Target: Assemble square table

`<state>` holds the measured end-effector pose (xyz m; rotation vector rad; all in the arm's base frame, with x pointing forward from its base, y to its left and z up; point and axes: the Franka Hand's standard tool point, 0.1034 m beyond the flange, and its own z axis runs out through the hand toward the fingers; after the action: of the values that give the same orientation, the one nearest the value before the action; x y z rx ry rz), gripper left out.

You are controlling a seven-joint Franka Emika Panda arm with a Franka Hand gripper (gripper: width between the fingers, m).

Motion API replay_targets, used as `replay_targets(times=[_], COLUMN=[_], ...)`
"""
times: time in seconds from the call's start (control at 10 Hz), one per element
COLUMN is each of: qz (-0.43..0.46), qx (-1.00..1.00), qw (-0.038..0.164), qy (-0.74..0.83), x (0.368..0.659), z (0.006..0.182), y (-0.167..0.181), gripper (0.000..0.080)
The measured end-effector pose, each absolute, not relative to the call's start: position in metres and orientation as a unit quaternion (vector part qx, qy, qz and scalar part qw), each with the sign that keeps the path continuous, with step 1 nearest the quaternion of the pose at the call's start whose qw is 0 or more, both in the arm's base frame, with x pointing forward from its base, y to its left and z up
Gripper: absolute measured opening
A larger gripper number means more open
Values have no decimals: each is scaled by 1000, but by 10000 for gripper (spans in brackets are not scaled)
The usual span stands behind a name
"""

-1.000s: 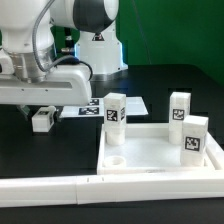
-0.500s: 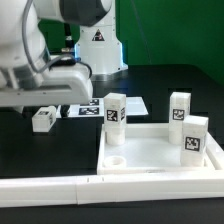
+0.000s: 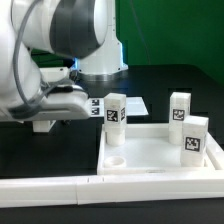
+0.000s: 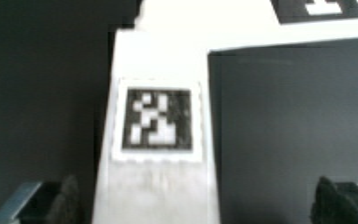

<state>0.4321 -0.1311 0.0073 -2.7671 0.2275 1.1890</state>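
As the arm drops low on the exterior view's left, it now blocks the spot where the loose fourth leg [image 4: 158, 150] lay in plain sight a second ago. Over that same second the jaws have spread from part-open to most of the way open. That reads as a lead-in to a pick-up: the last leg is the target.

The end effector [image 4: 194, 203] is wide open and holding nothing. In the wrist view its dark fingertips [image 4: 39, 200] show at the frame's corners, with the tagged leg lying on the black bench [image 4: 291, 120] between them, nearer one finger than the other. I see no contact with either.

Over on the exterior view's right, the square tabletop [image 3: 150, 150] sits flat behind the long white rail [image 3: 40, 187]. Three legs [image 3: 115, 108] stand upright at its corners and the near corner hole [image 3: 116, 160] is empty. So my call is three done, one to go, and the jaws need centring on the leg before they close.
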Motion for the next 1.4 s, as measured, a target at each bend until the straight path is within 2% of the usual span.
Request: replay_targets(times=[0.2, 0.3, 0.9, 1.1, 1.2, 1.3, 1.4], qz=[411, 426, 425, 425, 425, 425, 424], qx=[-905, -897, -898, -898, -898, -898, -898], qw=[63, 70, 70, 70, 70, 70, 69], qy=[86, 91, 92, 92, 92, 92, 91], x=[420, 417, 422, 421, 421, 421, 422], z=[7, 13, 12, 12, 12, 12, 12], y=[-130, -131, -134, -134, -134, -134, -134], gripper=[649, 649, 649, 391, 391, 282, 282])
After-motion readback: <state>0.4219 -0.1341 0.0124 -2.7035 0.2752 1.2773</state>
